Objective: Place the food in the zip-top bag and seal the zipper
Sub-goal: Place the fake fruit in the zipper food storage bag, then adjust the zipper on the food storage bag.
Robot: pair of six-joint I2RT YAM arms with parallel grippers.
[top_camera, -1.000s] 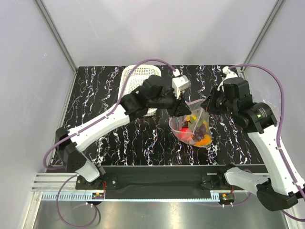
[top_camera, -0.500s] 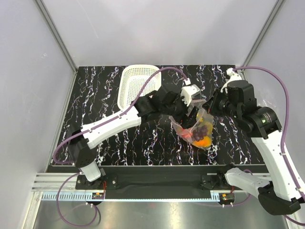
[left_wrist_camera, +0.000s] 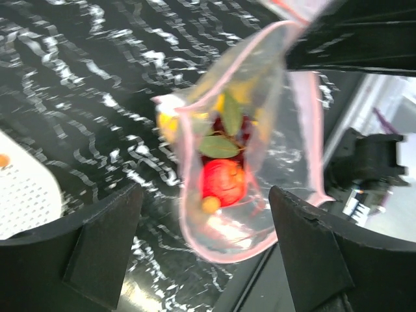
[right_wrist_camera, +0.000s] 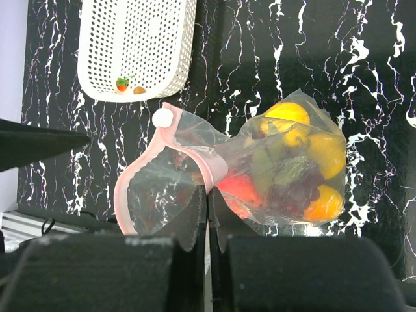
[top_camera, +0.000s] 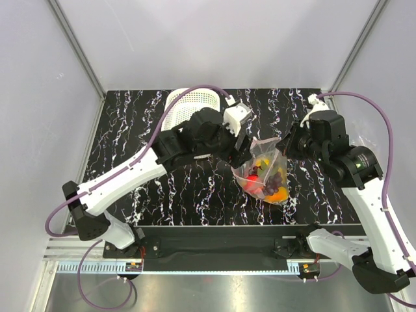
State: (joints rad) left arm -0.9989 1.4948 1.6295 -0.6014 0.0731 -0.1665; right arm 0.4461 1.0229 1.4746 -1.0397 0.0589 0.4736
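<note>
While pinching zipper [right_wrist_camera: 214, 170] in right gripper [right_wrist_camera: 208, 195], with left gripper [left_wrist_camera: 205, 195] wide beside bag [right_wrist_camera: 156, 192]: filling step; next, probably grab bag's mouth.

- zip-top bag [top_camera: 263, 174] hangs over counter [top_camera: 130, 130], centre-right; mouth gapes toward left claw [left_wrist_camera: 205, 218] (fingers spread wide, straight lane in).
- right claw [right_wrist_camera: 208, 198] pinches zipper [right_wrist_camera: 122, 198]; blocks right side of mouth.
- left arm [top_camera: 133, 174] slants across mid-counter, barring near approach to basket [top_camera: 183, 107].
- open counter: far left, near strip in front of bag, far right corner.
</note>
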